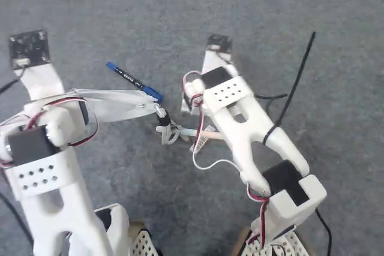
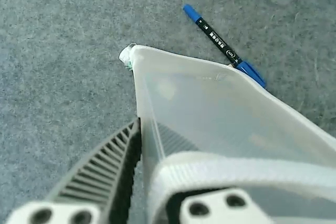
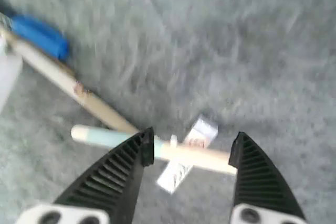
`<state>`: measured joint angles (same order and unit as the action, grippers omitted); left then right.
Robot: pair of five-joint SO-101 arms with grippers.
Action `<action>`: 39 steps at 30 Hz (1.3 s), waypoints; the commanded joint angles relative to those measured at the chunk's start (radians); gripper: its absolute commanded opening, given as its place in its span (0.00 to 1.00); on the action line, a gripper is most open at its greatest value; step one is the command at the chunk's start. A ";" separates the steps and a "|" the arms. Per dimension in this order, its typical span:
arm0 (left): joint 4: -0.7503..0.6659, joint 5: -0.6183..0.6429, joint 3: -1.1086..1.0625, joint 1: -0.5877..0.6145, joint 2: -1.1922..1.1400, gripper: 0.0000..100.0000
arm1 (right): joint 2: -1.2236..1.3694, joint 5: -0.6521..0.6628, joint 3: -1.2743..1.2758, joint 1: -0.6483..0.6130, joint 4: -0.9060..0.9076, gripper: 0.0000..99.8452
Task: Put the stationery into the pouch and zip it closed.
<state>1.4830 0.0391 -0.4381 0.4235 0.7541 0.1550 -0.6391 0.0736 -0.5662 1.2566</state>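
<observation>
My left gripper is shut on the edge of a translucent white pouch, which it holds off the grey mat. The pouch stretches from the left arm toward the middle, and its dark zipper end is near the loose stationery. A blue-capped pen lies just beyond the pouch. My right gripper hangs open above a pale cream-and-mint pen, which lies crosswise from finger to finger. A beige pencil and a small white piece lie by that pen.
A grey mat covers the whole table. A black cable runs along the right side behind the right arm. Both arm bases stand at the near edge. Bare mat lies at the back and far right.
</observation>
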 commanded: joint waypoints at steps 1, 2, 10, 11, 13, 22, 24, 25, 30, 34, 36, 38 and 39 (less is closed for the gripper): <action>-0.037 0.015 0.024 0.005 0.002 0.01 | -0.024 -0.051 -0.081 -0.036 0.065 0.23; -0.037 0.015 0.024 0.005 0.002 0.01 | -0.024 -0.089 -0.094 -0.041 0.085 0.23; -0.037 0.015 0.024 0.005 0.006 0.01 | -0.002 -0.222 -0.149 -0.087 0.203 0.23; -0.037 0.015 0.024 0.005 0.006 0.01 | 0.008 -0.222 -0.149 -0.085 0.203 0.23; -0.037 0.015 0.024 0.005 0.006 0.01 | 0.035 -0.219 -0.150 -0.084 0.205 0.23; -0.034 0.015 0.021 0.005 0.008 0.01 | 0.200 -0.224 -0.157 -0.036 0.173 0.23; -0.032 0.015 0.021 0.005 0.008 0.01 | 0.219 -0.226 -0.157 0.004 0.143 0.23; -0.032 0.015 0.021 0.005 0.008 0.01 | 0.223 -0.232 -0.157 0.021 0.128 0.23; -0.032 0.015 0.021 0.005 0.008 0.01 | 0.223 -0.247 -0.172 0.076 0.110 0.21; -0.048 0.015 0.019 0.051 0.008 0.01 | 0.223 -0.245 -0.175 0.085 0.108 0.07; -0.055 0.015 0.019 0.069 0.008 0.01 | 0.223 -0.245 -0.190 0.088 0.111 0.01; -0.055 0.015 0.018 0.071 0.008 0.01 | 0.223 -0.244 -0.193 0.102 0.111 0.01; -0.057 0.015 0.013 0.071 0.008 0.01 | 0.223 -0.245 -0.193 0.108 0.108 0.02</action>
<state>1.4645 0.0391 -0.4381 0.4864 0.7541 0.3867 -0.8769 -0.0583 -0.4864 1.3748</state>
